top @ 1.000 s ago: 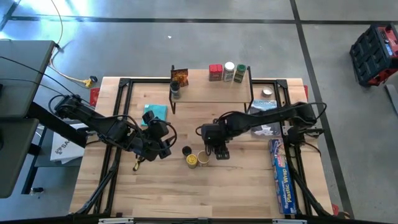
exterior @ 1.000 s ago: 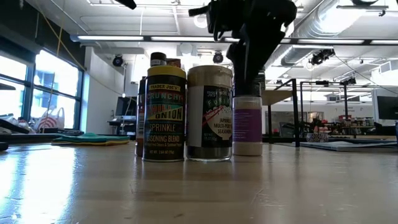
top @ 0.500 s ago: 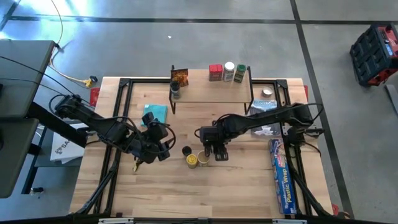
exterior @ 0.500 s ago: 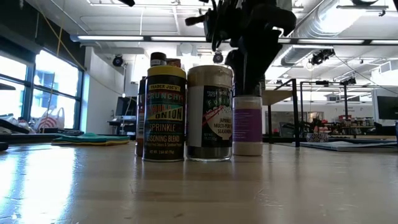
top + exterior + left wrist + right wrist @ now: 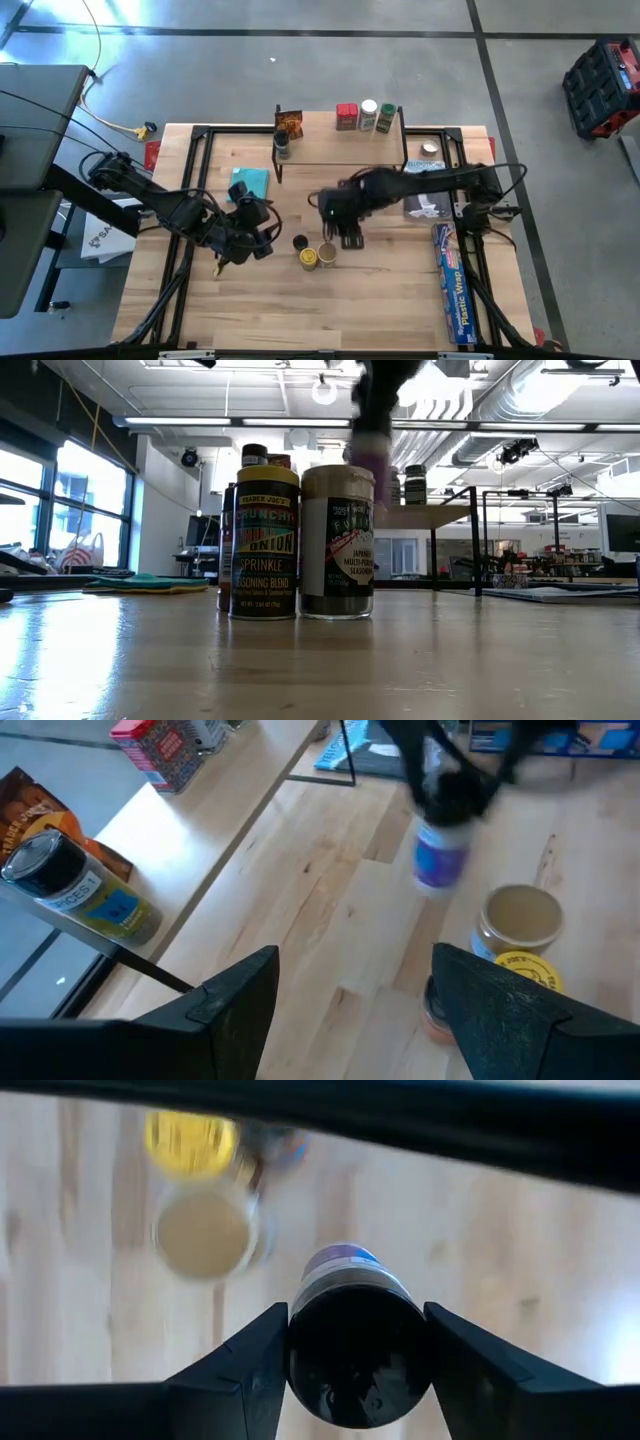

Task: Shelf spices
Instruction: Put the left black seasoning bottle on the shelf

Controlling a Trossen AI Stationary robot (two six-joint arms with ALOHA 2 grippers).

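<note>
— What do we see at the centre of the overhead frame?

— We see the right gripper (image 5: 347,222), jaws closed on a small purple-labelled jar with a dark cap (image 5: 438,845), held clear of the light wooden worktop (image 5: 300,310). A yellow-lidded jar (image 5: 308,257) and a tan-lidded jar (image 5: 327,254) stand just below it.

— And elsewhere?

— The left gripper (image 5: 262,235), left of centre, has its jaws spread and empty. The small wooden-topped shelf on black legs (image 5: 335,145), upper middle, carries more spices.

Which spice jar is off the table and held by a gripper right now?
The purple-labelled, dark-capped jar, clamped in the right gripper; the other jars stand on table or shelf.
</note>
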